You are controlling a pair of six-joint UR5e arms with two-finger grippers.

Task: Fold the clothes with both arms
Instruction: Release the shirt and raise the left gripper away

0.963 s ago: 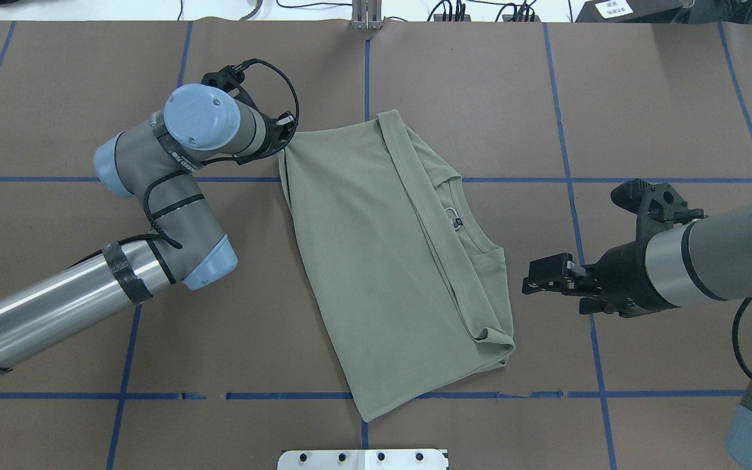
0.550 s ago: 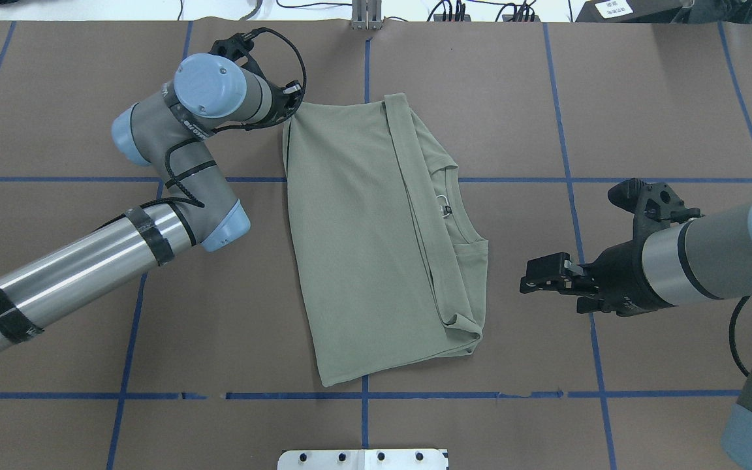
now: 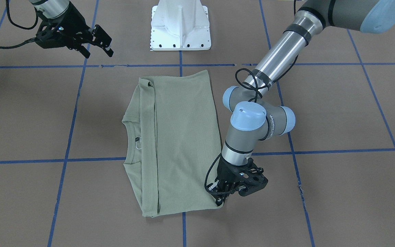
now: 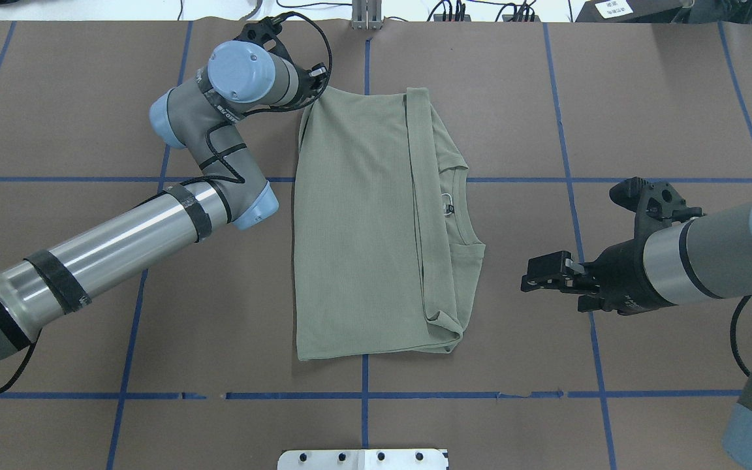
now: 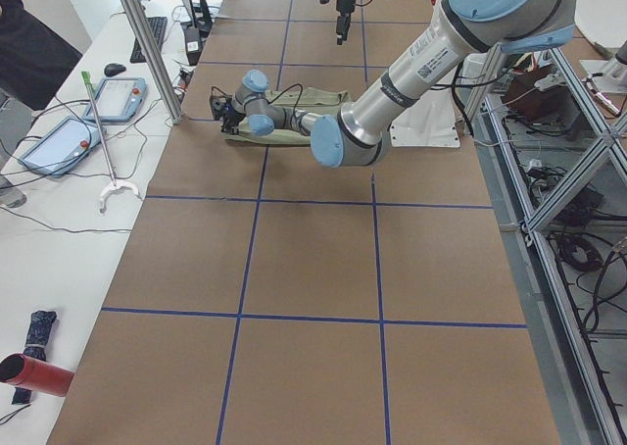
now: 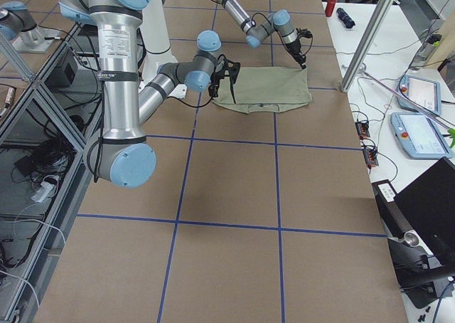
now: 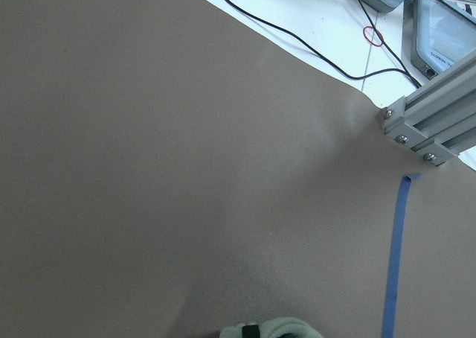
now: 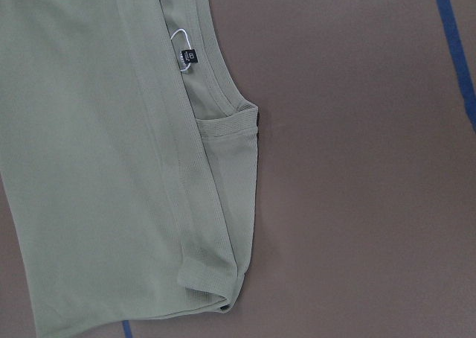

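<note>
Nearest the robot, the white pedestal base (image 4: pixel 363 459) peeks in at the table's edge, and just beyond it a blue tape line (image 4: pixel 480 395) runs across the brown table (image 4: pixel 89 98). Past that line we reach the near edge of the shirt (image 4: pixel 356 228), sage green, folded lengthwise into a tall neat panel and lying flat in the middle of the table, straddling the centre tape. Off to its right side hovers the right gripper (image 4: pixel 532 277), above the surface, clear of the cloth, its two black fingers spread apart with nothing between them, pointing at the shirt's folded sleeve side. Moving on up the garment, the collar opening faces that right arm, and there's the black neck label (image 4: pixel 448 209) with the white string tag (image 4: pixel 444 199) looped just beside it. Now the far end, and here's the contact: the left gripper (image 3: pixel 222 198) is down at the shirt's far left corner, fingers closed and pinching that corner of fabric, and the wrist camera catches a bunched bit of green at its lower edge. Beyond it, at the far rim, an aluminium post (image 4: pixel 366 16) and black cables (image 4: pixel 454 10).
</note>
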